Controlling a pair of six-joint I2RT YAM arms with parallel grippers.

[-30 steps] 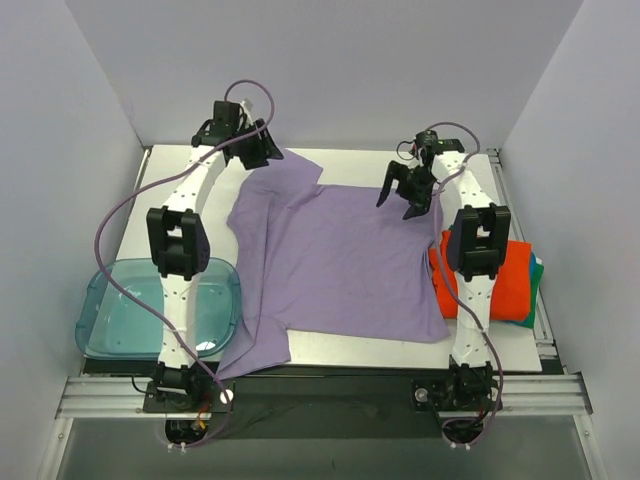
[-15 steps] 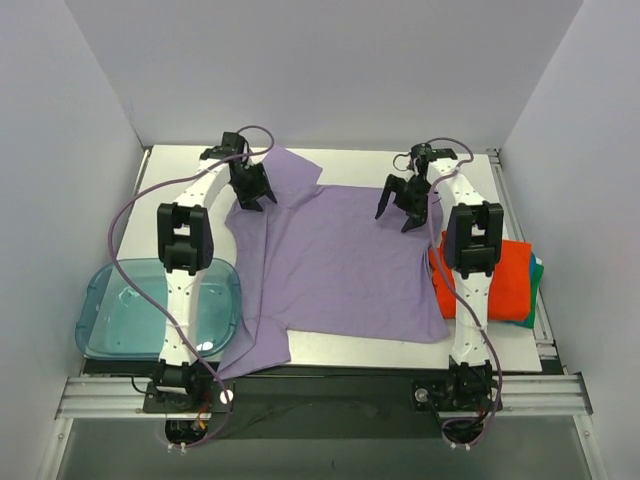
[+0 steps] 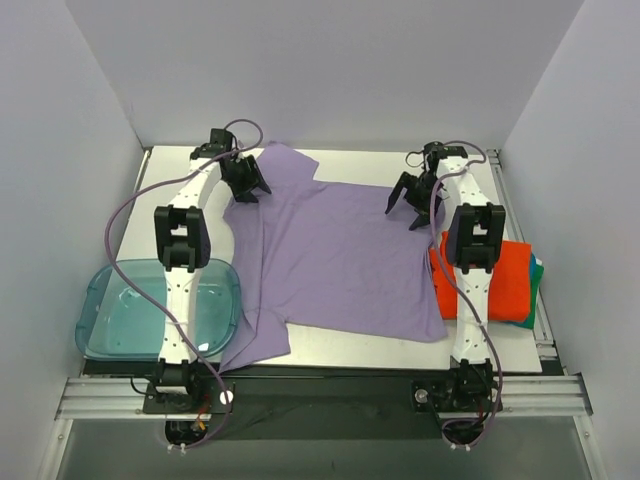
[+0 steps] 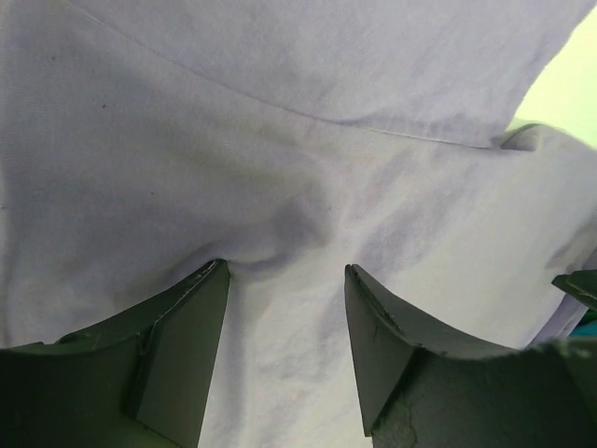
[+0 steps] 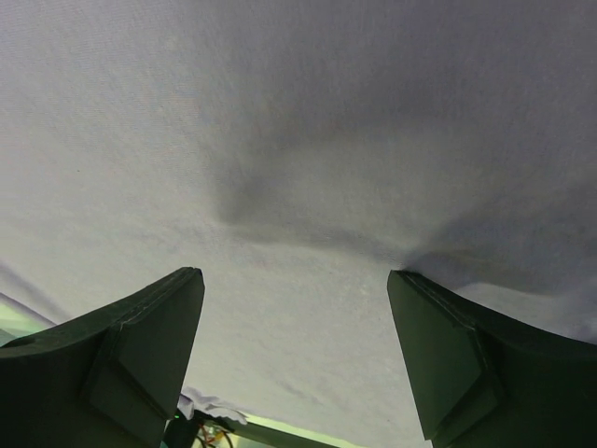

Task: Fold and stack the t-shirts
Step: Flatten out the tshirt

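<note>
A lavender-purple t-shirt (image 3: pixel 340 255) lies spread across the white table, with one sleeve at the back left and another hanging over the front edge. My left gripper (image 3: pixel 245 180) is open at the shirt's back left, by the sleeve seam. In the left wrist view both tips of the left gripper (image 4: pixel 284 271) press into the purple cloth (image 4: pixel 280 140), puckering it. My right gripper (image 3: pixel 410 196) is open over the shirt's back right edge, and the right wrist view shows the right gripper (image 5: pixel 294 275) down on purple cloth (image 5: pixel 308 140). A folded orange-red t-shirt (image 3: pixel 512 280) lies at the right on a green-teal one (image 3: pixel 538 270).
A translucent blue tray (image 3: pixel 120 315) sits on the table's left front corner, partly under the left arm. White walls close in the left, back and right. A strip of bare white table (image 3: pixel 400 352) shows along the front edge.
The left gripper came forward from the back left corner and dropped onto the shirt by the sleeve. The right gripper lowered onto the shirt's back right edge and shifted slightly right.
</note>
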